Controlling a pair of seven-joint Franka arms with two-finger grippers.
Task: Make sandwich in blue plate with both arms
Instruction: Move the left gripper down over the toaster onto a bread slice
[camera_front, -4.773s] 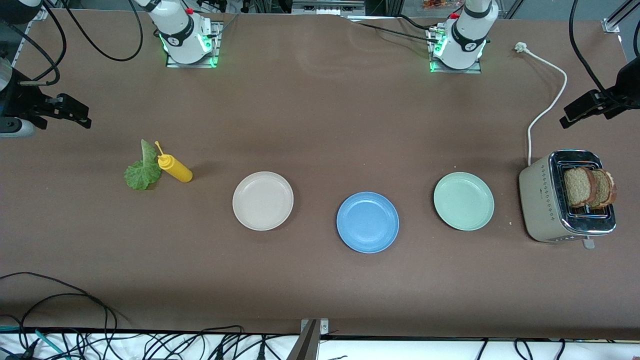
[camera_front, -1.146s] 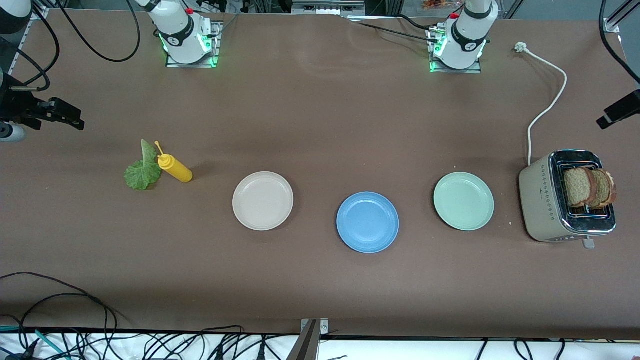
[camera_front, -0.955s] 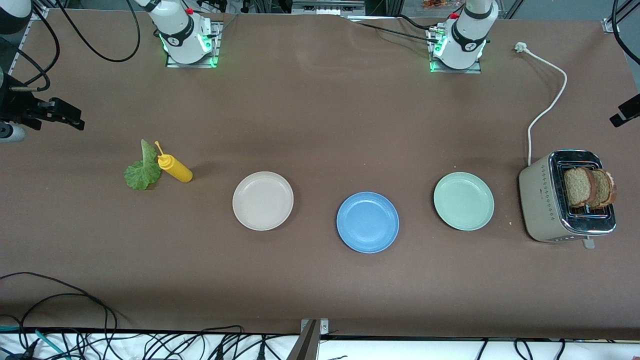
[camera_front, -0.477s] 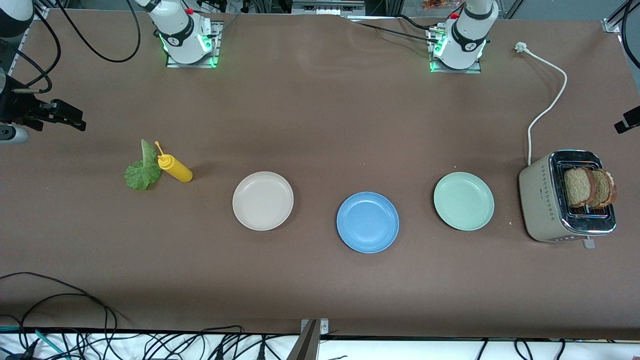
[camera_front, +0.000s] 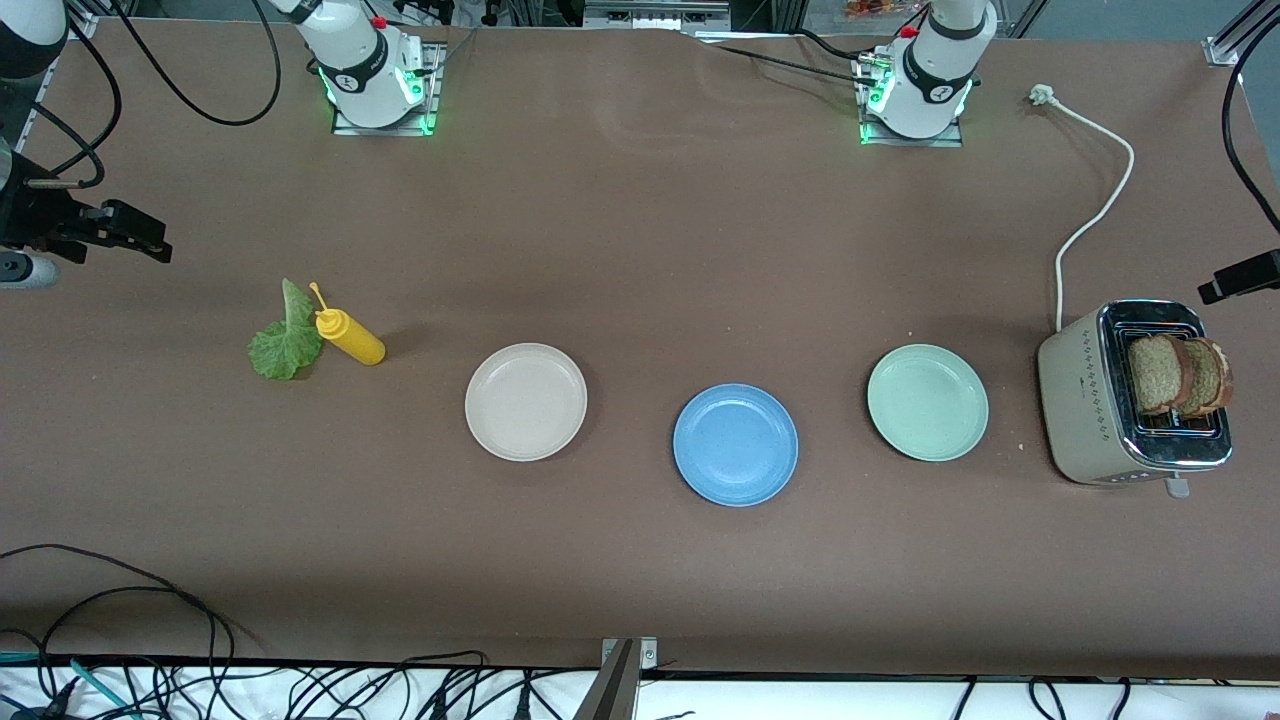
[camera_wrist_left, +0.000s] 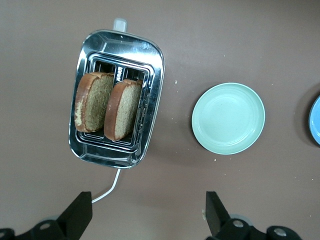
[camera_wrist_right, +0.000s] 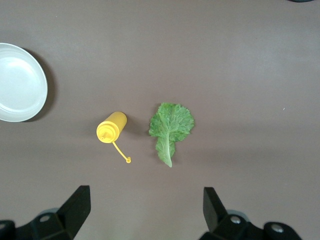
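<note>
The blue plate (camera_front: 735, 445) lies bare at the table's middle, nearer the front camera than its two neighbour plates; its rim (camera_wrist_left: 317, 120) just shows in the left wrist view. Two brown bread slices (camera_front: 1178, 375) (camera_wrist_left: 95, 100) stand upright in the toaster's slots. A green lettuce leaf (camera_front: 283, 340) (camera_wrist_right: 171, 125) lies flat at the right arm's end. My left gripper (camera_front: 1215, 290) (camera_wrist_left: 147, 202) hangs open and empty above the white cord beside the toaster. My right gripper (camera_front: 158, 243) (camera_wrist_right: 145, 197) hangs open and empty over bare table beside the lettuce.
A yellow squeeze bottle (camera_front: 348, 337) (camera_wrist_right: 112, 127) lies just beside the lettuce. A beige plate (camera_front: 526, 401) (camera_wrist_right: 20, 82) and a mint-green plate (camera_front: 927, 402) (camera_wrist_left: 228, 118) flank the blue one. The steel toaster (camera_front: 1100, 400) (camera_wrist_left: 120, 50) trails a white cord (camera_front: 1095, 210).
My left gripper has swung out to the table's end and come in over the cord by the toaster. My right gripper has barely shifted. Nothing on the table has moved.
</note>
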